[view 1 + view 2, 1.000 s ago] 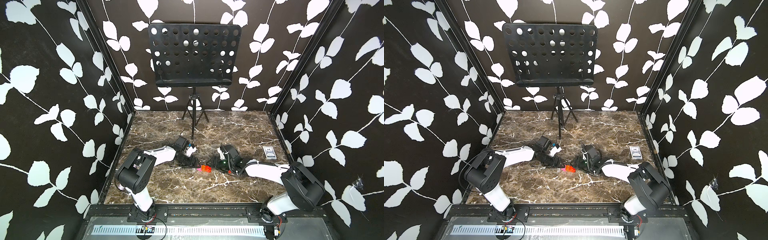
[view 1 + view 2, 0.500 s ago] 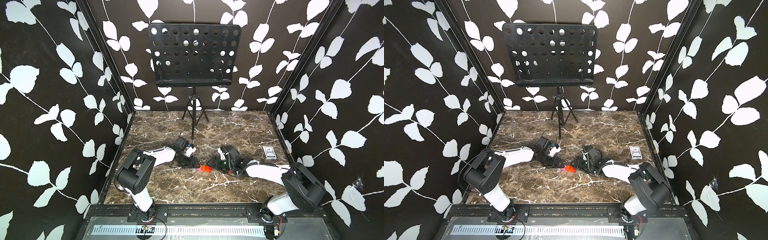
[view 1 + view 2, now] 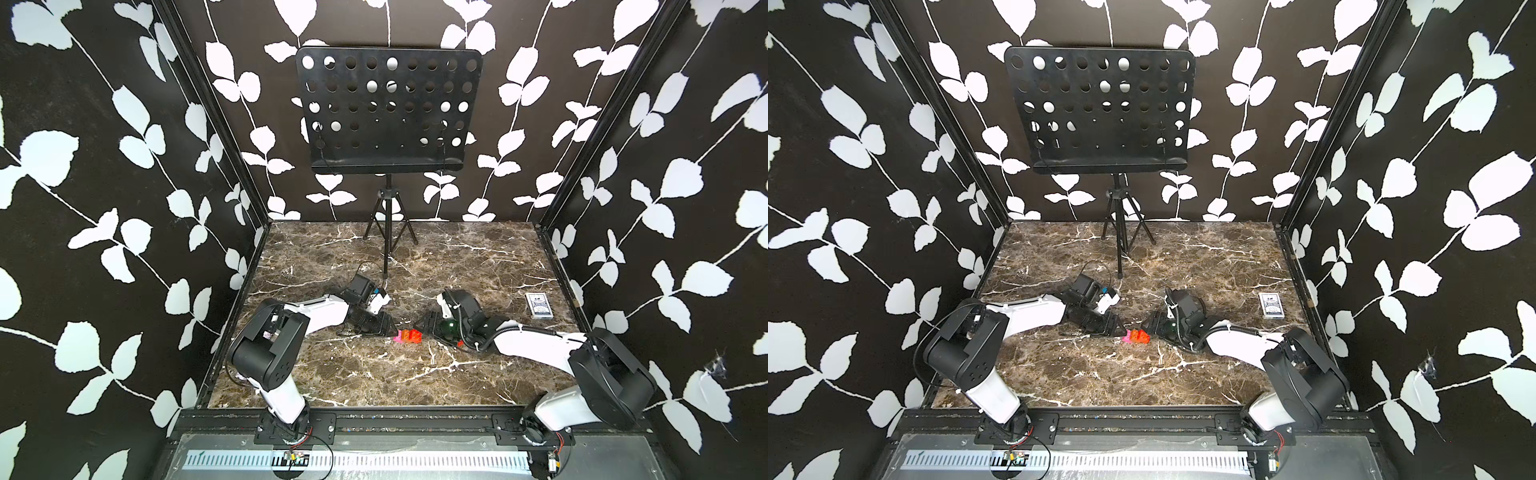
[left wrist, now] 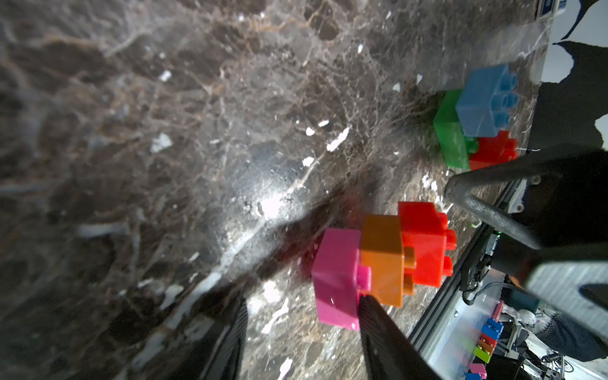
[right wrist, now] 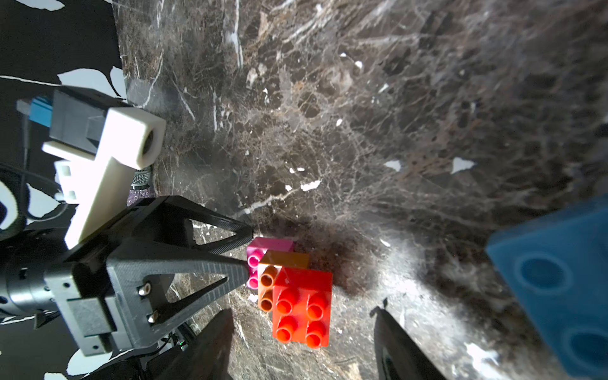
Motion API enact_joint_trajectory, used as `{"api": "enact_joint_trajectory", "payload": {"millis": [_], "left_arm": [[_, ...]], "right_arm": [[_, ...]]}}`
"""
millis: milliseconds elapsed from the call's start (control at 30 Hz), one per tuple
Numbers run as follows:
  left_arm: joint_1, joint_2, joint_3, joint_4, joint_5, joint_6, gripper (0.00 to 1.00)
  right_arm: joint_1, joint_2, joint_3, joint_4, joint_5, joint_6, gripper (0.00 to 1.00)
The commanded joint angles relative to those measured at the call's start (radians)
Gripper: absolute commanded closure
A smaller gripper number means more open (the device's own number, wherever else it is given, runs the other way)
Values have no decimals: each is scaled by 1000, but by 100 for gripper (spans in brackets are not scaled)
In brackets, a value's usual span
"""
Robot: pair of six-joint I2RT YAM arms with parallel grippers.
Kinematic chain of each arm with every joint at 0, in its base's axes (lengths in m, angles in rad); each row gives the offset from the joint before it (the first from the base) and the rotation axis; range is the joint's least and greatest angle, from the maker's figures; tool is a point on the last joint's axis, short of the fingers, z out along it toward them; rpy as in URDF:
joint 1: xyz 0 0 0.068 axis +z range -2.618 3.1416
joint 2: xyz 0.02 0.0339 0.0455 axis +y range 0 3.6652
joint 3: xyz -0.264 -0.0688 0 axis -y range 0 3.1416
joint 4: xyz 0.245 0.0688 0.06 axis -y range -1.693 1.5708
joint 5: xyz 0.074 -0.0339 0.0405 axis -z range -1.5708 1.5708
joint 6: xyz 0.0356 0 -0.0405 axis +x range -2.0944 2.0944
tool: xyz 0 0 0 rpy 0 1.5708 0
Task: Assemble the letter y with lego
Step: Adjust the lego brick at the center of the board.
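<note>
A short row of lego lies on the marble between my two grippers: a pink brick [image 4: 335, 279], an orange brick [image 4: 383, 256] and an orange-red brick [image 4: 424, 243], joined and lying on their side. In both top views it is a small stack [image 3: 409, 336] [image 3: 1136, 336]. My left gripper [image 4: 302, 297] [image 3: 392, 328] is open at the pink end, one finger [image 4: 381, 332] touching that brick. My right gripper [image 5: 302, 311] [image 3: 422, 326] is open, its tips either side of the orange-red brick [image 5: 302, 306]. A green brick [image 4: 450, 131] carrying a blue brick [image 4: 483, 102] and a red brick [image 4: 492, 151] lies beside the right fingers [image 4: 493, 214].
A black perforated music stand [image 3: 388, 116] rises at the back centre, one tripod foot [image 3: 386, 274] close behind the left wrist. A blue-patterned card box [image 3: 538, 309] lies at the right. Patterned walls close in both sides, and a metal rail [image 3: 415, 428] runs along the front.
The left jaws have narrowed a little at the pink end. Both arms and the bricks have shifted a little.
</note>
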Motion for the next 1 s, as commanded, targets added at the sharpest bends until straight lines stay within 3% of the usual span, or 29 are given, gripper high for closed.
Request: {"api": "enact_joint_trajectory", "payload": {"millis": [0, 567, 967], "left_arm": [[0, -1, -40, -54, -70, 5, 43], [0, -19, -46, -41, -75, 15, 42], [14, -91, -40, 1, -46, 16, 36]], "right_arm": [[1, 30, 1, 70, -36, 30, 33], [32, 127, -20, 297, -81, 147, 34], [45, 101, -16, 297, -78, 163, 34]]}}
